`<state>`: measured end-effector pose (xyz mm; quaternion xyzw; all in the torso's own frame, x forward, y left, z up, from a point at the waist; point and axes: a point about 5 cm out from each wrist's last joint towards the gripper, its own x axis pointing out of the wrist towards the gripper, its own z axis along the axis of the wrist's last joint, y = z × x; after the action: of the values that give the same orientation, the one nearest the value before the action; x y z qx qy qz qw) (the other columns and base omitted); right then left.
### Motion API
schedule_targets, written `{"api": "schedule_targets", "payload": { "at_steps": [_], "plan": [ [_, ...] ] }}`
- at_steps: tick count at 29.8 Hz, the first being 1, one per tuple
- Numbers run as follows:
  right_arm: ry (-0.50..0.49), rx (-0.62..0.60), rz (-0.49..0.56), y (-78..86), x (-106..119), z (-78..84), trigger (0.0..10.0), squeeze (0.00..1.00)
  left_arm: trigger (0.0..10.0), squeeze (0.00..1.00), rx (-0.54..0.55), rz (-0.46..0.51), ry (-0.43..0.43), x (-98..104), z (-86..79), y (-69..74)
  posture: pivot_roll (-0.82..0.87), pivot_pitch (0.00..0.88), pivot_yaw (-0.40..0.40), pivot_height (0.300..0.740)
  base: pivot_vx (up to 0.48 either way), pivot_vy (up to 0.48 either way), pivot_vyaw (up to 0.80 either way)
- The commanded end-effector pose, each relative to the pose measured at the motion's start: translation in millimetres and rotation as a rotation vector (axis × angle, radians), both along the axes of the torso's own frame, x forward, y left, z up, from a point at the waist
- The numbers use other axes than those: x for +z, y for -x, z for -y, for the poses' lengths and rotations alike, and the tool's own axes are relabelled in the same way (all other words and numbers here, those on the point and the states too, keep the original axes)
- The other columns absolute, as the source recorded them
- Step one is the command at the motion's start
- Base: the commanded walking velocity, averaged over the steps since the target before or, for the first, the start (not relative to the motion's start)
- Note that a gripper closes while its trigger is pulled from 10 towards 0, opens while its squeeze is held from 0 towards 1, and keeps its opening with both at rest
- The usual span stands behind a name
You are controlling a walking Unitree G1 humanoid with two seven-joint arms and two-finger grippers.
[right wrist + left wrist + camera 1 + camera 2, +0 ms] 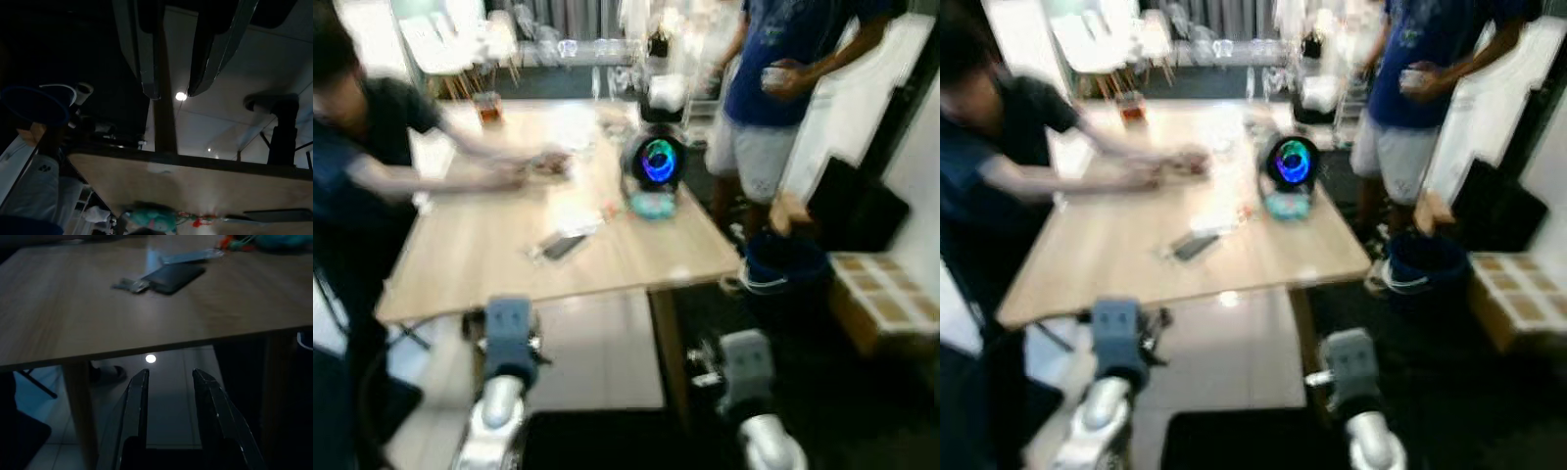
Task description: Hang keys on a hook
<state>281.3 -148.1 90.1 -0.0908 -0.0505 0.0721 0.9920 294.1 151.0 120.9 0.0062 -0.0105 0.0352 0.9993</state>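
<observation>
Nearest, both arms are held low short of the surface (pixel 460 284). The left hand (pixel 168 382) hangs open and empty below the front edge; the right hand (pixel 173 90) is likewise spread and empty near the surface's leg (pixel 164 122). This looks like the approach step. The keys (pixel 129 285) lie at twelve o'clock beside a dark phone (pixel 173 276), so reaching up and over the edge comes next. Farther off at ten o'clock a person's arm (pixel 450 171) stretches across. At one o'clock stands a glowing speaker (pixel 656 160), with a second person (pixel 783 88) beyond.
</observation>
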Motion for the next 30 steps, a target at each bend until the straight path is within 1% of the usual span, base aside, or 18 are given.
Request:
{"api": "schedule_targets", "payload": {
  "at_steps": [1,20,30],
  "plan": [
    [0.011,-0.005,-0.013,1.3,-3.1,2.3,10.0,0.0,10.0,0.0,0.002,-0.016,-0.016,-3.5,-0.9,2.1,-0.01,0.108,0.041,0.74,0.0,-0.405,0.0],
    [0.012,-0.003,-0.014,0.6,-3.1,1.5,10.0,0.0,10.0,0.0,-0.001,-0.023,-0.022,-3.7,-1.1,2.2,0.0,0.104,0.042,0.74,0.0,-0.388,0.0],
    [0.01,-0.001,-0.015,0.7,-3.6,0.7,10.0,0.0,10.0,0.0,-0.012,-0.027,-0.017,-3.4,0.9,2.2,0.0,0.105,0.044,0.74,0.0,0.0,0.0]
  ]
}}
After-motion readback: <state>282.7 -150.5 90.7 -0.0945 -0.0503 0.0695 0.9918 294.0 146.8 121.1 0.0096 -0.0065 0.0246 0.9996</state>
